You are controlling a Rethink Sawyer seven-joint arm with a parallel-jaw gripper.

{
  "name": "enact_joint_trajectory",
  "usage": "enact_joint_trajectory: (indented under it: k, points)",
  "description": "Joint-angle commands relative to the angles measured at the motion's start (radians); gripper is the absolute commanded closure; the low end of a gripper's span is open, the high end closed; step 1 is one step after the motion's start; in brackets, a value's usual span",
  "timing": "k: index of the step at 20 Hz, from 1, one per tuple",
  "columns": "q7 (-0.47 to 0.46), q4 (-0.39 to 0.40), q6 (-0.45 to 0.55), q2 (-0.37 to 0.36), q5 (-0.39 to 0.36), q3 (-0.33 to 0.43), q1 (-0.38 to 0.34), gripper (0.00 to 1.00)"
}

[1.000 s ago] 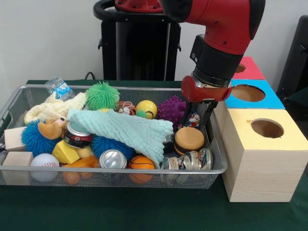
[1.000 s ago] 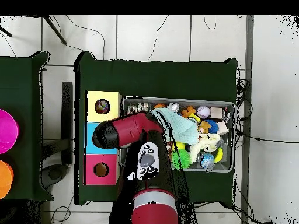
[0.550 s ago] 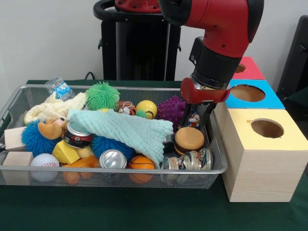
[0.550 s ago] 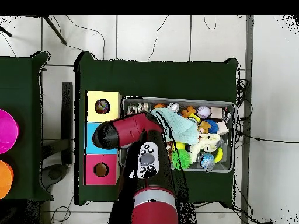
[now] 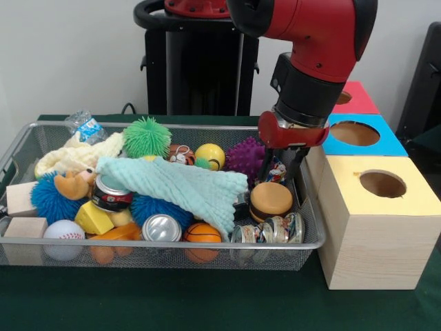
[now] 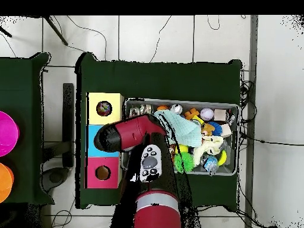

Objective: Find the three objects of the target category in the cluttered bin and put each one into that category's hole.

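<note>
My gripper is down inside the wire bin at its right end, around a small printed colourful object beside the purple spiky ball. Whether it holds that object does not show. Just in front lie a toy hamburger and a crushed can. Right of the bin stand three wooden boxes with round holes: yellow top, blue top, red top. In the overhead view the arm covers the blue box and the bin's left end; something lies in the yellow hole.
A mint cloth drapes over the bin's middle. Around it lie cans, a green spiky ball, a yellow ball, a small basketball, a baseball, wood blocks and a water bottle.
The gripper has hardly moved. The bin's contents have not moved.
</note>
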Motion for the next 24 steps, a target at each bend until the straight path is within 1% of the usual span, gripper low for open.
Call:
enact_joint_trajectory:
  k: [1,4,6,12,15,18,24]
  points:
    - [-0.051,0.072,0.117,0.010,-0.035,0.069,-0.021,0.00]
    - [-0.056,0.068,0.126,0.019,-0.041,0.069,-0.015,0.00]
    - [-0.069,0.081,0.125,0.014,-0.047,0.073,-0.019,0.00]
    - [-0.055,0.141,0.067,0.009,-0.073,0.062,-0.017,0.00]
    - [-0.036,0.140,0.031,0.029,-0.084,0.056,-0.010,0.00]
    - [0.013,0.134,-0.017,0.058,-0.096,0.035,0.010,0.00]
    - [0.178,0.081,-0.132,0.137,-0.116,-0.046,0.088,0.00]
